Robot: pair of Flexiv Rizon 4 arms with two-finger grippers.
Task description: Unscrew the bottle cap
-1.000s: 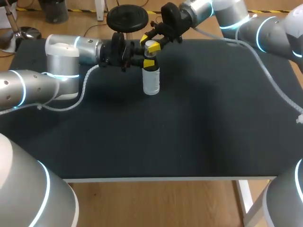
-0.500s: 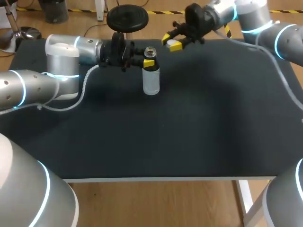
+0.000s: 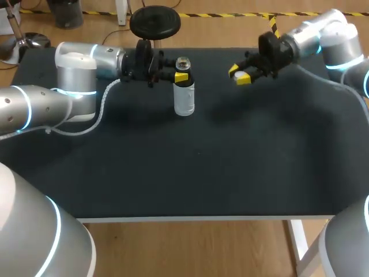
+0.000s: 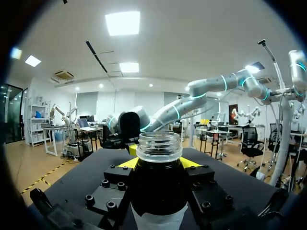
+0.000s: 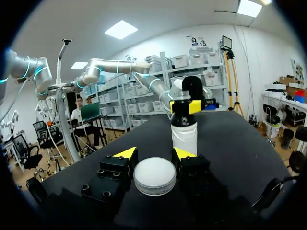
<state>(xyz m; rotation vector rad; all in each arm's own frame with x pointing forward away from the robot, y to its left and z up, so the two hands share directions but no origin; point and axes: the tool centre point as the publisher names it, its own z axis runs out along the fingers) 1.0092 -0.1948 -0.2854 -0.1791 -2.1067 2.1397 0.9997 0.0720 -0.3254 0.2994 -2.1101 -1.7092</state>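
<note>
A clear bottle (image 3: 184, 95) with a white label stands upright at the back middle of the black table (image 3: 190, 167), its threaded neck (image 4: 159, 146) open and capless. My left gripper (image 3: 180, 75) comes in from the left and is shut on the bottle just below the neck, with a yellow tip on each side. The white cap (image 5: 154, 176) sits between the fingers of my right gripper (image 3: 241, 74), which is shut on it and hangs above the table to the right of the bottle. In the right wrist view the bottle (image 5: 184, 127) stands well ahead of that gripper.
The table's white front edge (image 3: 190, 219) runs across the near side. A thin pale cable (image 3: 337, 104) from my right arm trails over the table's right part.
My right gripper has lifted the cap off the bottle's neck and carried it to the right, away from the bottle. The left arm and the bottle have stayed put.
</note>
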